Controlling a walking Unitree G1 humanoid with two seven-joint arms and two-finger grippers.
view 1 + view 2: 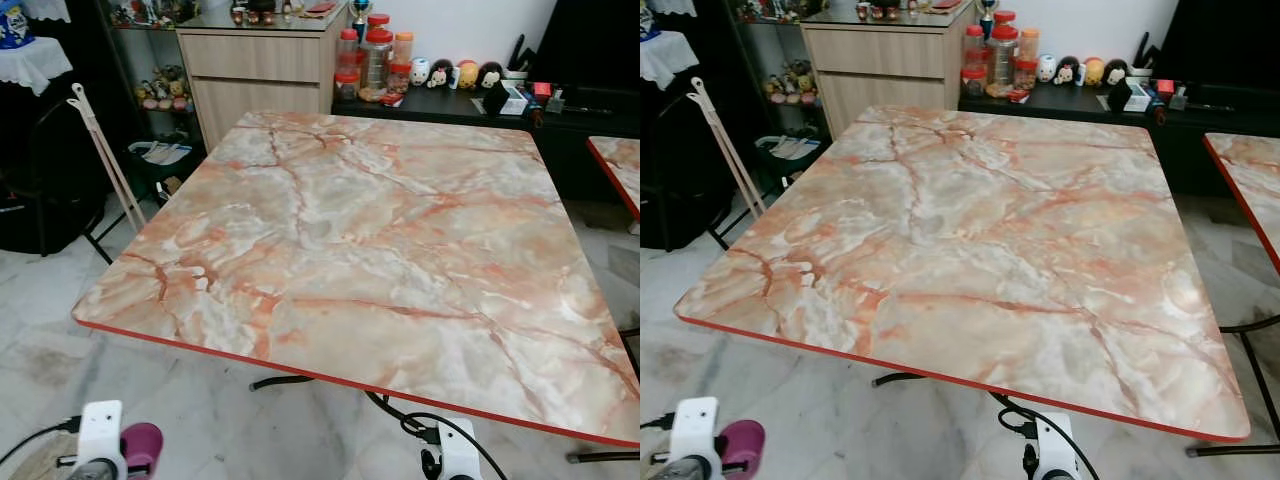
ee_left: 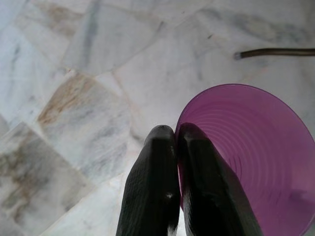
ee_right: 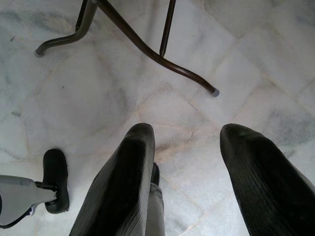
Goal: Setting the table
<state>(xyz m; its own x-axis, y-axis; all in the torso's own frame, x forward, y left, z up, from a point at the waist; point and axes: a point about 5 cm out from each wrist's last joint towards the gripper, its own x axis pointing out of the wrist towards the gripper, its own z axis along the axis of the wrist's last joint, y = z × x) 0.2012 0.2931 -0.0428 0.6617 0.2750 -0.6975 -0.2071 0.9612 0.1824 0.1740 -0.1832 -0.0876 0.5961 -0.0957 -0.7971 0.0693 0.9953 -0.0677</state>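
A square table with a pink marble-pattern top and red edge stands right before me, its top bare. My left gripper hangs low at the table's near left corner, shut on the rim of a purple plastic cup; one finger is inside the cup, the other outside. The cup also peeks up beside my left wrist. My right gripper hangs open over the floor near the table's dark metal legs, holding nothing.
Behind the table stand a wooden cabinet and a low black shelf with red-lidded jars and small toys. A folded white rack leans at left. A second marble-pattern table is at right. The floor is white marble tile.
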